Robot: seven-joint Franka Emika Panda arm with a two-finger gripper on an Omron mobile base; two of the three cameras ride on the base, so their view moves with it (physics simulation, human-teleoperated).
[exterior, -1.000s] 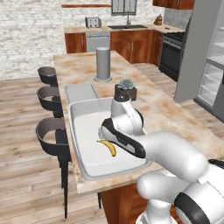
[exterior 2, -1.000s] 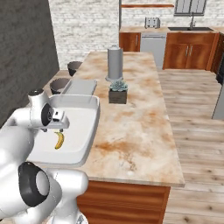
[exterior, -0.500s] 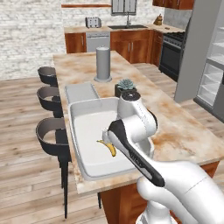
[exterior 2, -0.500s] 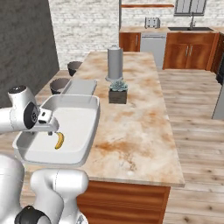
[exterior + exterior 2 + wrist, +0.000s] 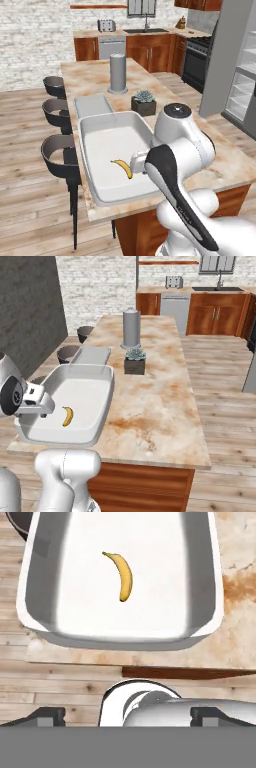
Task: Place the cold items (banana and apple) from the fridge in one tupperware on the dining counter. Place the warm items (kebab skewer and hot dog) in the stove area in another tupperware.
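Note:
The banana [image 5: 123,577] [image 5: 122,168] [image 5: 66,416] lies loose on the floor of the pale thick-rimmed tupperware [image 5: 107,119] [image 5: 107,401] [image 5: 30,607], near the front end of the dining counter [image 5: 215,160] [image 5: 150,401]. My gripper [image 5: 128,717] [image 5: 42,411] hangs above the tray's near rim, a little back from the banana, open, its fingertips [image 5: 47,716] wide apart and holding nothing. The flat grey tupperware [image 5: 93,105] [image 5: 91,354] sits just behind the pale one. The fridge [image 5: 235,60] stands open at the right, the stove [image 5: 196,55] beside it. Apple, kebab skewer and hot dog are out of view.
A grey cylinder [image 5: 118,73] [image 5: 131,328] and a small potted plant [image 5: 144,102] [image 5: 134,361] stand on the counter beyond the trays. Three dark stools [image 5: 60,150] line the counter's left side. My own arm [image 5: 175,150] crosses the counter's front right.
My hand has lifted off the tray and drawn back toward the counter's near edge, staying open. The banana stays where it lay in the tupperware.

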